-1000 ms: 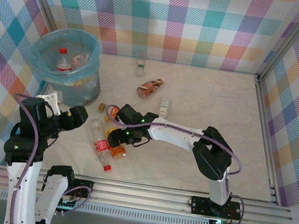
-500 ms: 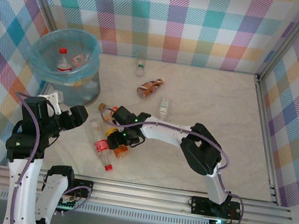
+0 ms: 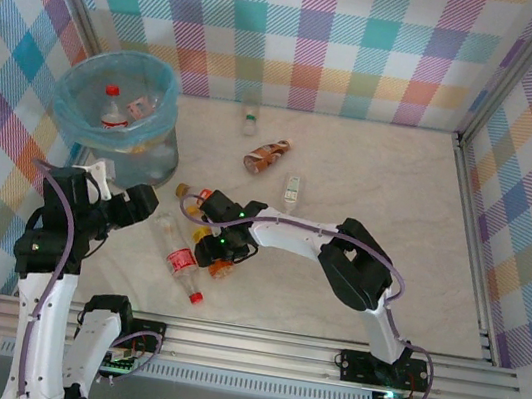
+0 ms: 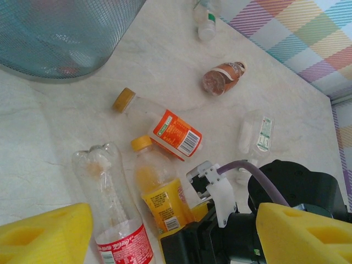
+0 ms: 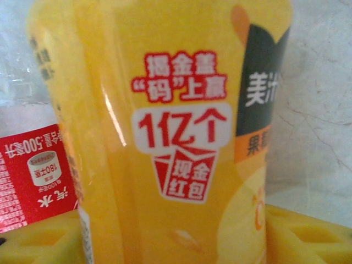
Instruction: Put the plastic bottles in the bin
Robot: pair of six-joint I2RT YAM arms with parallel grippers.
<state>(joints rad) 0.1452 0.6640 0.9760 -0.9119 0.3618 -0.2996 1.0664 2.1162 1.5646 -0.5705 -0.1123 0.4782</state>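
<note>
Risks at the pick-up: the right hand reaches across the desk and has the orange juice bottle between its yellow pads, which lie against both sides of the body, so it reads as a grip; the bottle lies on its side in a cluster near the bin, well short of it. The body is smooth, round and seemingly part full, so it may twist or slide out of the pads on the lift if the hold sits off its balance point. A clear bottle with a red label lies right against it, and a gold-capped bottle lies just past its cap; either may be nudged and roll away as the hand rises. The left hand hangs open just beside the bin, between the cluster and the rim; a straight carry to the bin may bring the two arms together. The bin already holds several bottles, and its loose blue liner may snag a low pass. Three more bottles lie well apart toward the far wall.
</note>
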